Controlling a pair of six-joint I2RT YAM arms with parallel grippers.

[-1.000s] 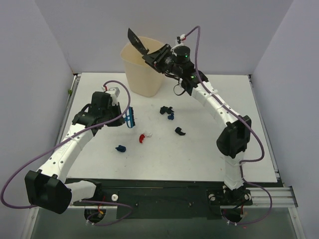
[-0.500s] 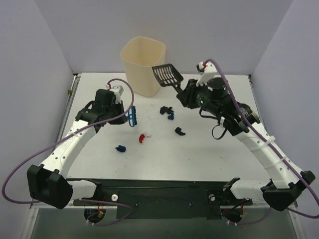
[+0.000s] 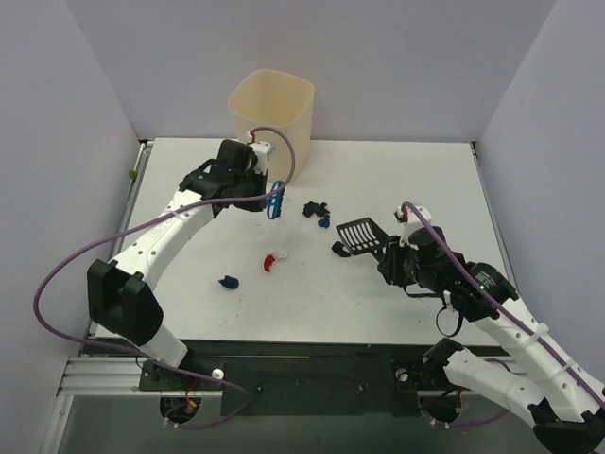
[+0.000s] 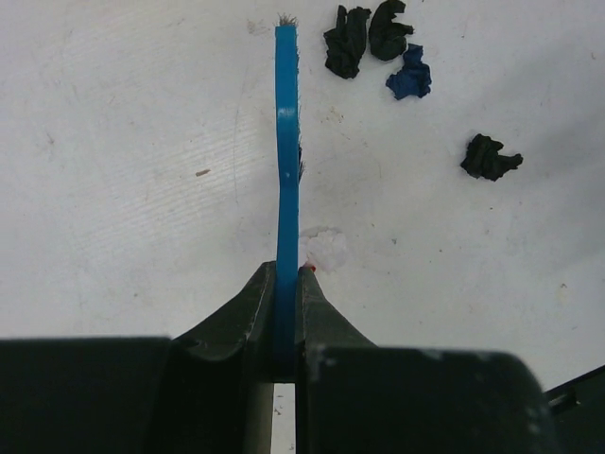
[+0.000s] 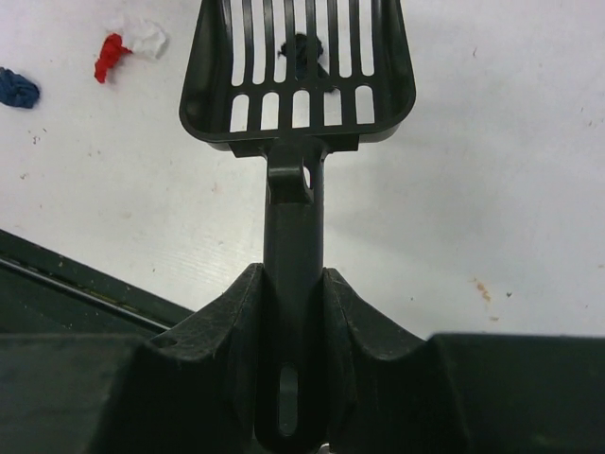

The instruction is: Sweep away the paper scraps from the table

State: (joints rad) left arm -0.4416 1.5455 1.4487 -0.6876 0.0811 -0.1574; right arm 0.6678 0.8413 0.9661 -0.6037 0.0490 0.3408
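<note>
My left gripper [image 3: 263, 194] is shut on the small blue brush [image 3: 275, 201], held edge-on above the table [image 3: 189, 284]; it also shows in the left wrist view [image 4: 285, 142]. My right gripper [image 3: 389, 255] is shut on the handle of the black slotted scoop [image 3: 359, 236], which is well above the table. A black scrap [image 3: 338, 250] lies below the scoop and shows through the slots [image 5: 304, 49]. Two black scraps [image 3: 313, 209] and a blue one [image 3: 324, 223] lie right of the brush. A red-and-white scrap [image 3: 272, 259] and a blue scrap [image 3: 228, 282] lie nearer.
The cream plastic bin [image 3: 272, 123] stands at the table's far edge, just behind the left gripper. Pale walls close in the left, far and right sides. A black rail [image 3: 302, 364] runs along the near edge.
My right arm swung the scoop from over the bin down and nearer, still in the air above the black scrap. My left arm carried the brush away and right, toward the bin.
</note>
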